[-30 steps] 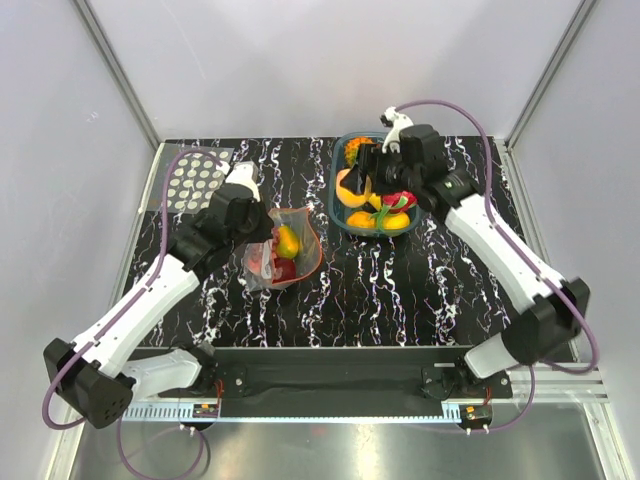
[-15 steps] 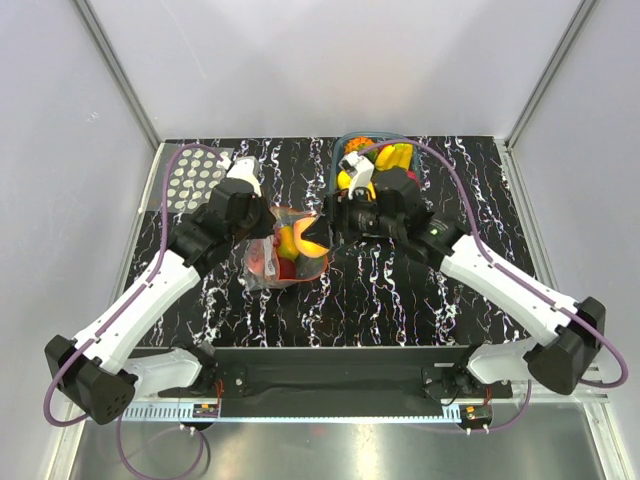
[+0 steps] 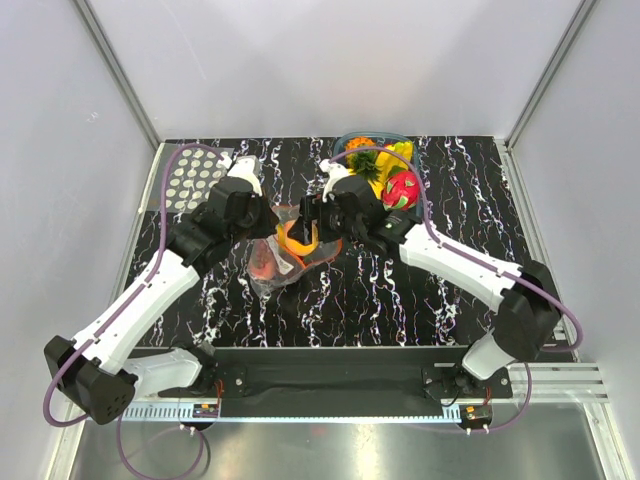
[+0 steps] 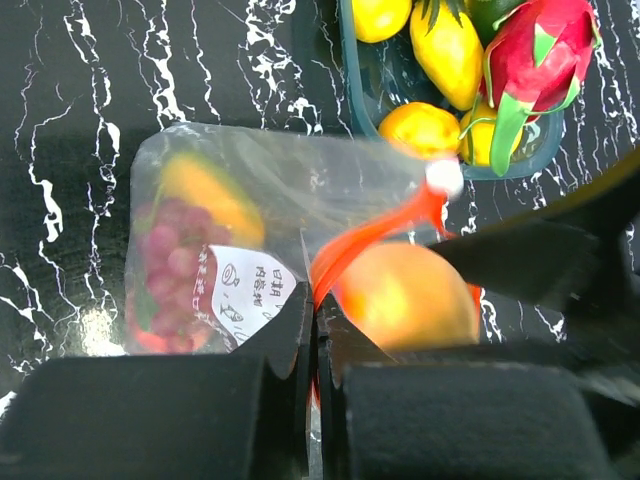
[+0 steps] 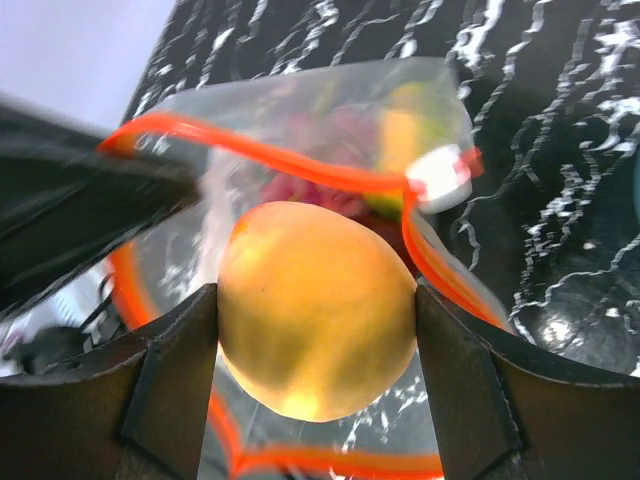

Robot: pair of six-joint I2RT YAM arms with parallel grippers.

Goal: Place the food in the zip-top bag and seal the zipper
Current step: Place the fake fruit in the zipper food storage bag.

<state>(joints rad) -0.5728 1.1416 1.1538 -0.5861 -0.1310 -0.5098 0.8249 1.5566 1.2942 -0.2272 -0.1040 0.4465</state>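
The clear zip-top bag (image 3: 280,262) lies on the table's middle left, with purple grapes (image 4: 175,262) and a yellow-orange fruit (image 4: 205,195) inside. Its red-orange zipper (image 4: 375,235) rims the open mouth, with a white slider (image 4: 442,177). My left gripper (image 4: 312,345) is shut on the bag's mouth edge and holds it up. My right gripper (image 5: 317,345) is shut on a round orange fruit (image 5: 315,305) at the bag's open mouth (image 3: 300,238). The zipper also shows in the right wrist view (image 5: 270,155).
A dark teal tray (image 3: 345,140) at the back holds more toy fruit: a pink dragon fruit (image 3: 400,188), yellow fruits (image 4: 450,45) and an orange one (image 4: 420,128). A clear sheet with white dots (image 3: 192,180) lies at the back left.
My right gripper has carried the orange fruit from the tray leftward to the bag's open mouth. My left gripper has kept hold of the bag's edge.
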